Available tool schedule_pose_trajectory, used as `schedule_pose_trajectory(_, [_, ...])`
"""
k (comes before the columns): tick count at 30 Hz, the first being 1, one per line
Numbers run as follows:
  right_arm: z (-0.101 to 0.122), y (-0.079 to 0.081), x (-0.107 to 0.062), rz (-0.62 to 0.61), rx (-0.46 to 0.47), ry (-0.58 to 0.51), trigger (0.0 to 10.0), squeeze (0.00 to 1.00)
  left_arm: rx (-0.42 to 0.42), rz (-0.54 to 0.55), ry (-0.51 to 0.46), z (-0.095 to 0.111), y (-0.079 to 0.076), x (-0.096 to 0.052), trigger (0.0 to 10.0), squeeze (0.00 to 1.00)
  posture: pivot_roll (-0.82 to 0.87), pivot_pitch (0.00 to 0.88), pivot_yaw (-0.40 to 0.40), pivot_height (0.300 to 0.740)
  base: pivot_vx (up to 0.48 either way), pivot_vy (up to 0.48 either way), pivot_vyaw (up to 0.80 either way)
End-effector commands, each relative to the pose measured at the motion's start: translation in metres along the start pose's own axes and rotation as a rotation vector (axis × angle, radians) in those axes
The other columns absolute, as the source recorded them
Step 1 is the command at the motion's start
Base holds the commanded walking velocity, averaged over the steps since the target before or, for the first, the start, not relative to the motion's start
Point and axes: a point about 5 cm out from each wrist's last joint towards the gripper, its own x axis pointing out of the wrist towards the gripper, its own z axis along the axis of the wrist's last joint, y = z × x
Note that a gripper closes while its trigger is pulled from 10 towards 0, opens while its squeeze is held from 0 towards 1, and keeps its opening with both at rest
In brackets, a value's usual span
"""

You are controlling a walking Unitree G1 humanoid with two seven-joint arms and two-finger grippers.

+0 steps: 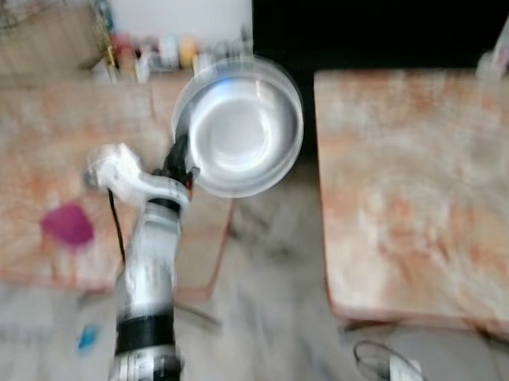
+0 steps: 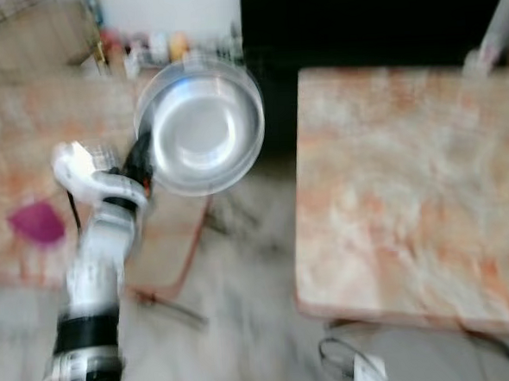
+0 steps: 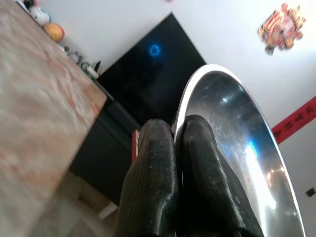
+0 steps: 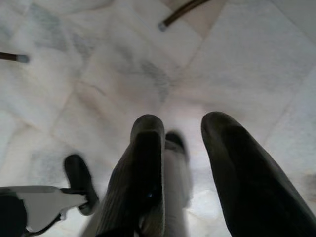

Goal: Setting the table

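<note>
Right-hand table (image 1: 419, 198): bare, nothing set on it; placement is judged outstanding. Left-hand table (image 1: 20, 170): carries one magenta object (image 1: 66, 224), too blurred to identify. Steel bowl (image 1: 238, 127): held aloft over the gap between the tables, rim pinched by my left pincer (image 3: 178, 143). My right pincer (image 4: 182, 133) hangs spread over the floor, empty.

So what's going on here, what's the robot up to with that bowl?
The robot's left hand is pinching the rim of a shiny steel bowl, holding it up over the gap between two marble-patterned tables. The right-side table shows a bare top; the left-side table carries a pink object. The head views are blurred, so the robot is probably moving. Its right hand hangs open above the floor, holding nothing.
</note>
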Motion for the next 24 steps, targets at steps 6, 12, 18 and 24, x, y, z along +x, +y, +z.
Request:
schedule_pose_trajectory(6, [-0.0015,-0.0067,-0.0005,-0.021,-0.008,0.005,10.0,0.00,-0.008,-0.030,0.003,-0.0019,-0.0081,0.0028,10.0,0.00,-0.02,0.000,0.012,0.740,0.000,-0.342,0.00])
schedule_pose_trajectory(12, [-0.0026,-0.0073,-0.0006,-0.026,-0.004,0.014,10.0,0.00,-0.008,-0.023,0.001,-0.0025,-0.0073,0.0017,10.0,0.00,-0.02,0.000,0.009,0.740,0.000,-0.341,-0.12])
schedule_pose_trajectory(18, [-0.0016,-0.0080,-0.0005,-0.028,-0.002,0.006,10.0,0.00,-0.009,-0.021,0.002,-0.0027,-0.0075,0.0021,10.0,0.00,-0.02,0.000,0.011,0.740,0.000,-0.341,-0.33])
schedule_pose_trajectory(24, [-0.0022,-0.0076,-0.0007,-0.025,0.001,0.007,10.0,0.00,-0.006,-0.014,0.002,-0.0021,-0.0062,0.0013,10.0,0.00,-0.02,0.000,0.011,0.740,0.000,-0.342,0.00])
